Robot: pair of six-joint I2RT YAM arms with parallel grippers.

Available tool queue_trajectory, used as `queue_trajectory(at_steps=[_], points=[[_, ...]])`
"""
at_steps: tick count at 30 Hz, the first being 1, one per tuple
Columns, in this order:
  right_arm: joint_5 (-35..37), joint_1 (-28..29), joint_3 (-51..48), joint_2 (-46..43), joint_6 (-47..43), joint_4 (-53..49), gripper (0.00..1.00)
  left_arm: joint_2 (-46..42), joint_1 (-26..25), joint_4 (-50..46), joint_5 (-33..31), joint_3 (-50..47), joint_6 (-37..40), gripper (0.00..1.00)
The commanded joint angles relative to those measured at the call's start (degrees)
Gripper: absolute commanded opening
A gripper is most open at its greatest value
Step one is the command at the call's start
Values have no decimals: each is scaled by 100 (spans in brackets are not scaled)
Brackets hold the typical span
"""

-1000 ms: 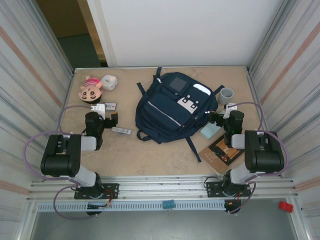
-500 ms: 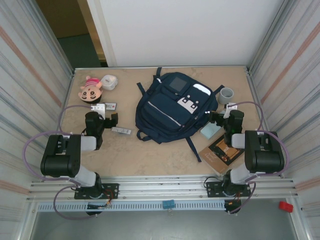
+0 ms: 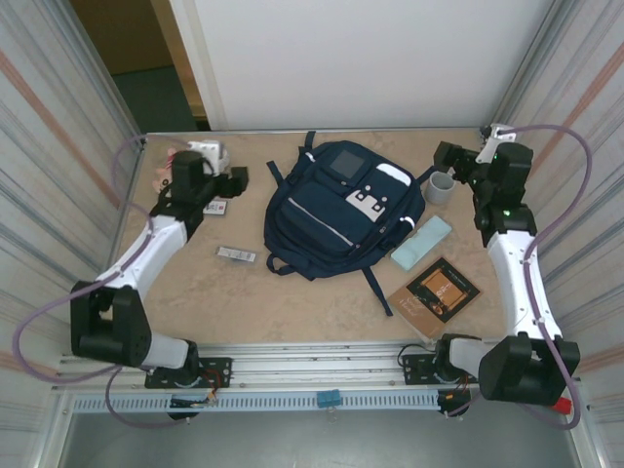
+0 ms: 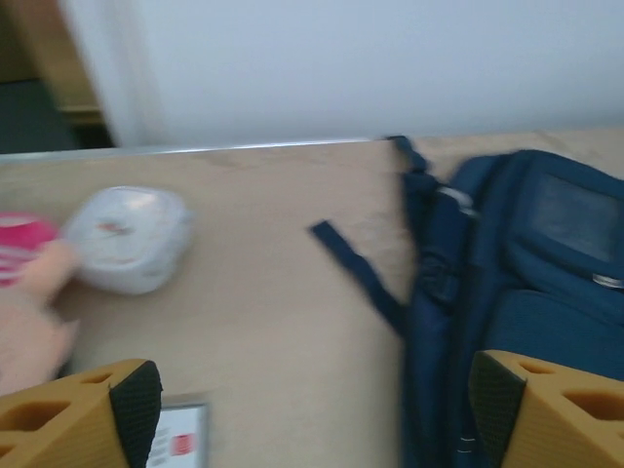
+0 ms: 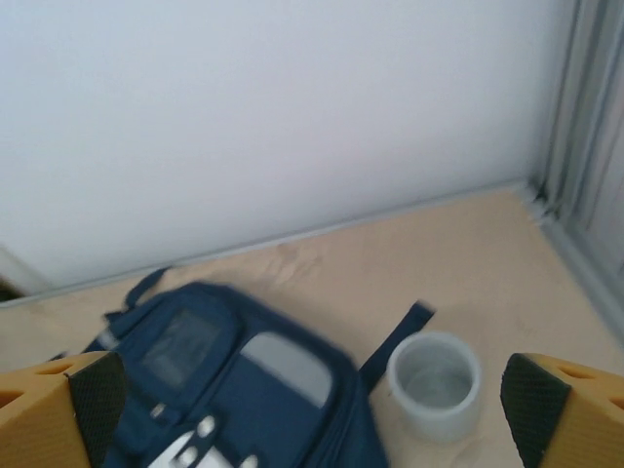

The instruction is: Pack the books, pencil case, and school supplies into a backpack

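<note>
Left wrist view, blurred throughout:
- doll head [image 4: 24, 292], cut by left edge
- packet [image 4: 180, 441], cut by bottom edge
- backpack [image 4: 526, 283], cut by right edge

Top view:
- doll head, largely hidden behind left arm [image 3: 159, 234]

Navy backpack [image 5: 224, 390] beside grey cup [image 5: 434, 383]

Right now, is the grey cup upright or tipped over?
Upright: the grey cup stands on its base, round mouth facing up, beside the backpack.
</note>
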Motion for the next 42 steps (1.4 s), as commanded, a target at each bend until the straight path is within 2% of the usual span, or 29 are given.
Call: queue_trajectory(at_steps=[1,3,5,8,13,15,18,21,24,27,34,37,39,42], points=[[-997,-36,-88,260,853,-1717,99,870,-509,-1531,247,810,-103,82],[-1465,1,-341,309,1424,-1589,99,1486,-684,-1931,197,1344,-182,80],[-1453,181,-703,357,1938,-1482,99,2080,-784,-2345,72,1835,-304,76],[-991,861,-1112,383,2197,-1401,98,2665,-814,-2650,-88,2203,-521,74],[-296,1956,-1573,586,2793,-985,92,3020,-776,-2591,-247,2085,-593,73],[-191,2201,-1683,828,3007,-746,90,3072,-749,-2553,-278,1957,-586,65],[-208,2442,-1652,1336,3136,-462,84,2993,-741,-2464,-321,1646,-610,42],[-282,2605,-1523,1811,3199,-151,82,2698,-736,-2372,-335,1212,-662,27],[-286,2714,-1331,2219,3238,46,81,2247,-740,-2282,-344,681,-805,20],[-312,2811,-1171,2551,3222,325,81,1717,-753,-2216,-243,139,-1005,18],[-598,2939,-753,3299,3159,969,80,744,-971,-2346,-353,-798,-1327,20],[-642,3001,-664,3426,3132,1138,80,393,-1136,-2460,-470,-1047,-1434,27],[-634,3016,-671,3343,3086,1186,79,101,-1248,-2608,-667,-1126,-1480,43],[-370,3011,-798,2908,2963,1034,82,-379,-1346,-2907,-935,-1063,-1437,75]])
